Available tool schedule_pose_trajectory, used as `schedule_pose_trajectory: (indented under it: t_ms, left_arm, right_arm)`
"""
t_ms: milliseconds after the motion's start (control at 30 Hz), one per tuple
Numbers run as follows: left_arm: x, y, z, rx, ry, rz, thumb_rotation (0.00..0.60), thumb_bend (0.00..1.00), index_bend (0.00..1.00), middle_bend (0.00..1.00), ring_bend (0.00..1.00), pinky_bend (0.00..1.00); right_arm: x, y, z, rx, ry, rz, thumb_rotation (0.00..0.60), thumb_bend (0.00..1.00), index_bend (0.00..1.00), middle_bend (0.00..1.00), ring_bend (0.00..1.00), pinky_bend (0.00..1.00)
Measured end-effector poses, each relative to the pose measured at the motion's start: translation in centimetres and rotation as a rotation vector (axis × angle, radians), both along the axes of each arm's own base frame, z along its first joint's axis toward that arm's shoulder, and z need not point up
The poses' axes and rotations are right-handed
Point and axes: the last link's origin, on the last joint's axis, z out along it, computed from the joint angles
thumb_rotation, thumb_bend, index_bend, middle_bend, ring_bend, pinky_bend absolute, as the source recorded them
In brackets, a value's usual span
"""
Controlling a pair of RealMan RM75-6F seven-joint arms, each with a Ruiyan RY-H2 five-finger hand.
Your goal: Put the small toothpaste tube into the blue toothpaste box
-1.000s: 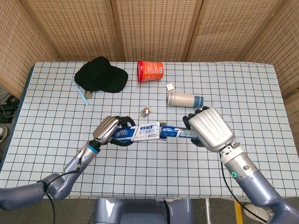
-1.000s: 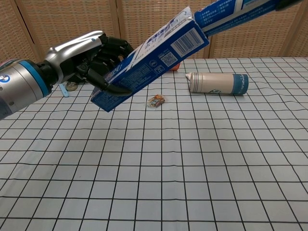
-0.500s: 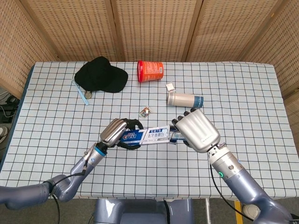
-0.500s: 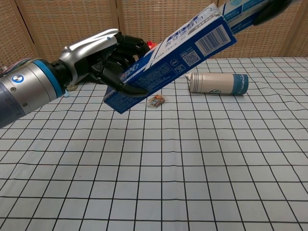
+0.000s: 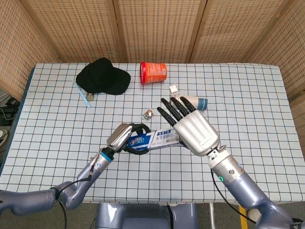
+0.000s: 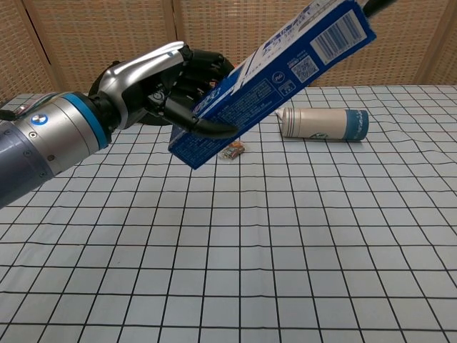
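Observation:
My left hand point(image 5: 125, 137) grips the blue toothpaste box point(image 5: 155, 138) near its left end and holds it above the table. In the chest view the box point(image 6: 271, 78) slants up to the right out of the left hand point(image 6: 157, 78). My right hand point(image 5: 190, 129) sits at the box's right end with its fingers stretched out straight and apart, holding nothing. Its back covers the box's opening. No part of the small toothpaste tube shows in either view.
A white and blue cylinder point(image 6: 321, 123) lies on its side behind the box, with a small wrapped sweet point(image 6: 231, 150) on the checked cloth below it. At the back lie a black cap point(image 5: 102, 76) and a tipped orange cup point(image 5: 153, 72).
The tube stuck out of the box's right end in my right hand's grip; it has slid out of sight. The right hand has spread its fingers and both hands moved closer together.

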Motion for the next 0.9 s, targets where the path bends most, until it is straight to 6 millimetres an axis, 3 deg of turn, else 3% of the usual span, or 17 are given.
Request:
schedule_pose_trajectory:
  t_ms: [300,533,900]
  left_arm:
    - [0.1,0.1,0.3,-0.018,-0.158,0.053,0.6,0.24,0.62,0.47,0.5,0.44]
    - [0.0,0.2,0.8,-0.032,-0.222,0.073,0.6,0.24,0.62,0.47,0.5,0.44]
    - [-1.8,0.6,2.1,0.02,-0.049,0.027,0.6,0.24,0.62,0.47,0.5,0.44]
  right_arm:
    - [-0.7,0.0,4.7,-0.294,0.021,0.036,0.6,0.09,0.0,0.0,0.03,0.07]
    - [-4.1,-1.2,8.0,-0.475,0.06,-0.102,0.6,0.09,0.0,0.0,0.03,0.07]
    - [-10.8,-2.8,6.3,-0.286,-0.055,-0.357,0.6,0.08,0.0,0.02,0.02,0.06]
